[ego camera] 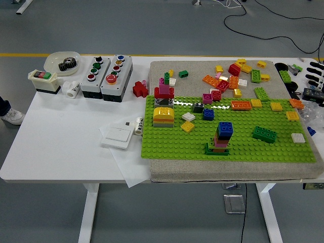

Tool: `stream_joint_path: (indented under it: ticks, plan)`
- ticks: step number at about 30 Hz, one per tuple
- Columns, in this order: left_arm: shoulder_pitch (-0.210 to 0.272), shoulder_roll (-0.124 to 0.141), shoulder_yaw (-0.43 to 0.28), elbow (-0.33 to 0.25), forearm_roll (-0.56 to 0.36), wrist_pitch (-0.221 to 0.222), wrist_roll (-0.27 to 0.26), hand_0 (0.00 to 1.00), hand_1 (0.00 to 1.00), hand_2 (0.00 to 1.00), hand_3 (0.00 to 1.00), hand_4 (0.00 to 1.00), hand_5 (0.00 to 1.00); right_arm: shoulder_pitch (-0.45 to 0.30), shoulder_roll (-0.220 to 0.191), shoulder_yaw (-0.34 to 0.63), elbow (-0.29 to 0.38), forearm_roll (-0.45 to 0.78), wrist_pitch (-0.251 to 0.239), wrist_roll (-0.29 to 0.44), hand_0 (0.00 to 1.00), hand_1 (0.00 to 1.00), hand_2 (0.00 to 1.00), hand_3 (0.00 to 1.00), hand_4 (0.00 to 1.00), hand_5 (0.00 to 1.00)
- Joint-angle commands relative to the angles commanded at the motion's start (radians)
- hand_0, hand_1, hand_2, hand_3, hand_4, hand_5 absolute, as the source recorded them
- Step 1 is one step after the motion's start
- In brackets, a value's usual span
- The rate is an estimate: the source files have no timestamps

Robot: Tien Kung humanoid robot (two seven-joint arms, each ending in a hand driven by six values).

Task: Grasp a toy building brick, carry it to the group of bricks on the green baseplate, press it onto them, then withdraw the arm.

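A white table (61, 152) is seen from above, with only the robot's right hand in view, at the right edge, its fingers open. A green baseplate (233, 147) is laid on a grey mat (192, 172) over the table's right half. Near the baseplate's near edge, at about 6 o'clock from its centre, a small stack of bricks (221, 137) is stood upright, topped by a blue brick (225, 128) over reddish and green layers. At 3 o'clock from that stack a dark green brick (265, 134) is set on the plate, apart from it. Toward 9 o'clock on the plate a yellow rounded stack (163, 116) is placed, and beyond it, at the plate's far left corner, a red and pink tower (164, 91) is built. Loose bricks (238, 76) in orange, yellow, red and green are scattered on the mat at 12 o'clock from the plate. Off the mat at 9 o'clock, two grey button boxes (106, 71) are stood side by side, with a white bowl holding a dark gear (62, 62) farther left. A white wall switch (117, 135) is laid on the table just beside the plate's left edge. A shoe (11, 116) belonging to a person is seen on the floor at the far left.
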Motion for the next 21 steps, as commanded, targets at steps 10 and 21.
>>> stream_joint_path:
  ticks: [10,21]
  plan:
    - [-0.003,0.000,0.009,-0.001,-0.013,0.001,-0.005,0.402,0.537,0.640,0.784,0.790,0.914,-0.008,-0.006,-0.002,0.008,-0.356,-0.055,0.039,0.807,0.721,0.747,0.763,0.995,0.567]
    - [-0.006,0.000,0.012,-0.002,-0.018,0.001,-0.006,0.401,0.540,0.641,0.784,0.789,0.913,-0.035,-0.015,-0.018,0.059,-0.644,-0.021,0.041,0.732,0.645,0.697,0.708,0.970,0.434]
